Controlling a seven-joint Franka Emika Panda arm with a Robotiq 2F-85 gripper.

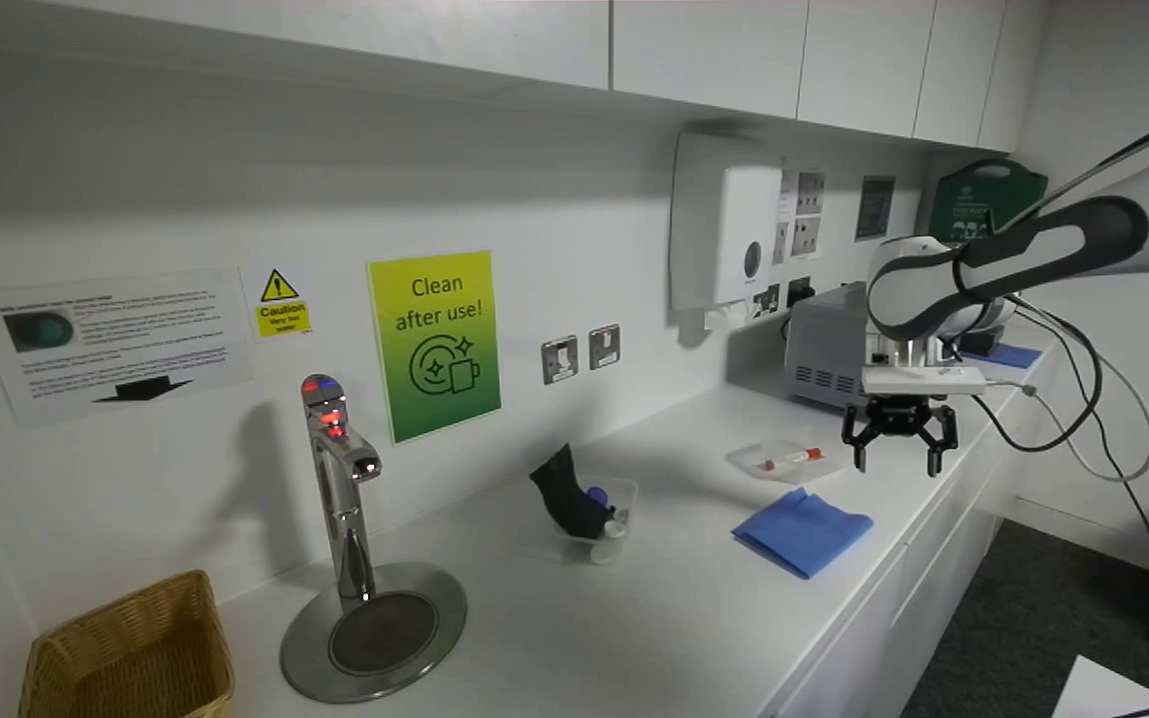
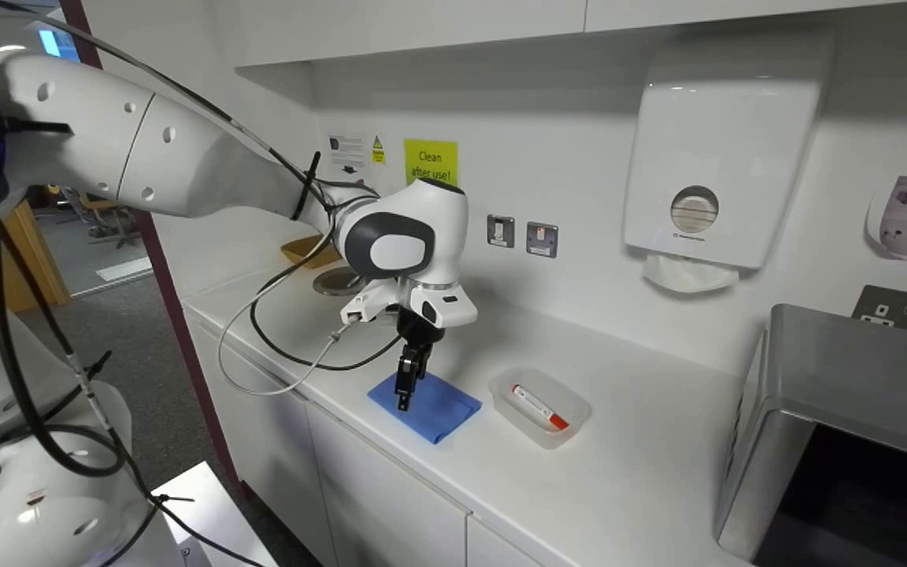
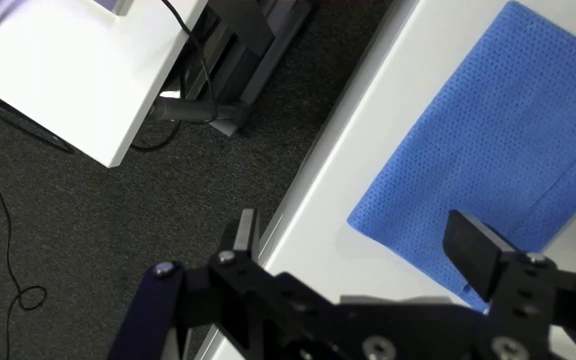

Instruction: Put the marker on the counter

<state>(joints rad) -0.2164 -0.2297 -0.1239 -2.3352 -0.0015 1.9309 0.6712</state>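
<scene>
The marker [image 1: 786, 460] has a whitish body and a reddish end. It lies in a translucent shallow tray [image 2: 575, 398] on the white counter [image 1: 674, 618], and the marker also shows in an exterior view [image 2: 534, 404]. My gripper [image 1: 898, 466] is open and empty, pointing down above the counter's front part. In an exterior view the gripper [image 2: 404, 400] shows in front of the blue cloth, apart from the tray. In the wrist view the open fingers [image 3: 352, 220] span the counter's front edge and a corner of the cloth. The marker and tray are out of the wrist view.
A blue cloth [image 2: 438, 413] lies beside the tray. A grey microwave [image 2: 839, 378] stands on the counter. A clear box [image 1: 626, 494] with a dark object, a tap [image 1: 345, 509] with a round steel sink [image 1: 445, 598] and a wicker basket [image 1: 205, 618] are farther along.
</scene>
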